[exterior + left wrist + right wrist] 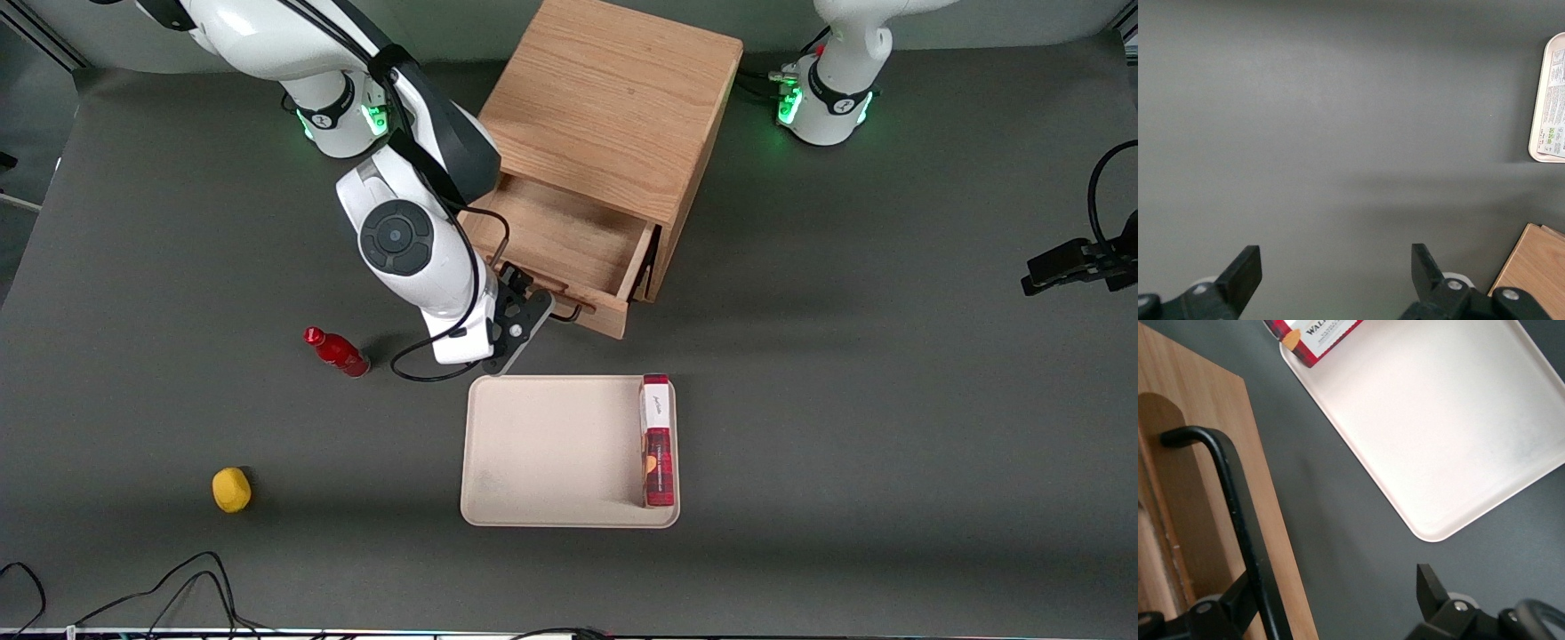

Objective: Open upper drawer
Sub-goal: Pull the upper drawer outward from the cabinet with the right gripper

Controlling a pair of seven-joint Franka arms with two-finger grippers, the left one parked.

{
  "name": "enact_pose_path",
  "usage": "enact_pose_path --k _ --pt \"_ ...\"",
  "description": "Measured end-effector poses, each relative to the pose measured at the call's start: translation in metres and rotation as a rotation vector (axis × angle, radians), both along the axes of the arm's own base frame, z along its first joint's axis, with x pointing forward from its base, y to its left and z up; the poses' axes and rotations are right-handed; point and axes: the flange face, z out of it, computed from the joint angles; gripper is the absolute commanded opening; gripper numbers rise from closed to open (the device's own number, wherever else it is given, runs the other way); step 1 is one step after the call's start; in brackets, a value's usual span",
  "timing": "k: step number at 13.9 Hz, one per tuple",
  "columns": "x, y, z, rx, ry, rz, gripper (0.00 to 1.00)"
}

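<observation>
Upper drawer (569, 244): light oak, pulled out from the front of the wooden cabinet (613, 98), plain wood interior exposed. It sits mid-surface, farther from the front camera than the tray.

Black wire handle (1231, 513): mounted on the drawer front, a slim dark bar standing off the oak panel.

Tool (520, 320): at the drawer front, at the handle. Fingers spread apart; the handle bar passes close by one finger (1245, 597), the other finger (1429, 585) stands clear over the dark surface (889, 400). Whether the finger touches the bar cannot be told.

Tray (533, 444): pale beige, rounded corners, nearer the front camera than the drawer, just beside the tool.

Red carton (657, 440): lies in the tray along its edge toward the parked arm's end.

Red bottle (338, 352): standing on the surface, toward the working arm's end.

Yellow object (231, 490): on the surface, nearer the front camera than the bottle.
</observation>
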Motion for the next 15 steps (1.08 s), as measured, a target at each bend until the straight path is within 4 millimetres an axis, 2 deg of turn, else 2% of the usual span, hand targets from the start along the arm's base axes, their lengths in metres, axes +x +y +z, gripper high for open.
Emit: enact_pose_path --k 5,15 --pt "0.014 -0.014 0.001 0.005 -0.01 -0.008 1.0" --pt "0.039 -0.028 0.005 0.025 -0.035 -0.028 1.0"
